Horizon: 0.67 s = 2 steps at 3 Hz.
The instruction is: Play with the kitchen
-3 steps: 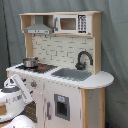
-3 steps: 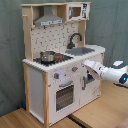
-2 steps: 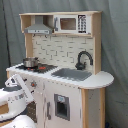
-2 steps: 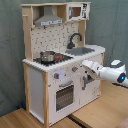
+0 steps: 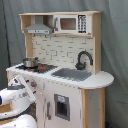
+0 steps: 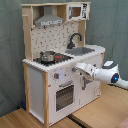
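Hand [image 6: 76, 68] nudged closer to kitchen [image 6: 50, 75] front | hand opening: fully open

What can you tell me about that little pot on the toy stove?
The pot is small, round and shiny, metal by its look, with a short handle on its side. It stands upright on the toy kitchen's dark stovetop, on the burner farthest from the grey sink and under the hood. Whether anything is inside cannot be told. Nothing but the stovetop touches it; the robot arm is lower down, at the kitchen's front.
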Motion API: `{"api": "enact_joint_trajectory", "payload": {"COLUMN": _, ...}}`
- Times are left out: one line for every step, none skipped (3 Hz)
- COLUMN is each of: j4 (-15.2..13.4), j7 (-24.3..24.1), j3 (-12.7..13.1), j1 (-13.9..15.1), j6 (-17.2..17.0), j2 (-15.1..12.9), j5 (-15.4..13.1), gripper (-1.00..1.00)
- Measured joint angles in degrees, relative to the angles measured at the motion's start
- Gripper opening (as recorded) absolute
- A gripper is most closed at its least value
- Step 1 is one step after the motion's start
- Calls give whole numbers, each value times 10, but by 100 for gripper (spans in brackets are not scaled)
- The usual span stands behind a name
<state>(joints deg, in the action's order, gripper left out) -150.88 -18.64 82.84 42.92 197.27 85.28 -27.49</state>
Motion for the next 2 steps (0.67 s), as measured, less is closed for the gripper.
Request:
{"api": "enact_joint_trajectory", "payload": {"j4": 34, "j7": 1, "j3": -6, "j1": 48, "j6": 2, "j2": 0, "j5": 0, "gripper": 100}}
{"api": "enact_joint_trajectory", "payload": {"j4": 37, "j7": 1, "j3": 0, "j1": 52, "j6": 2, "j2": 1, "j5": 0, "gripper": 100}}
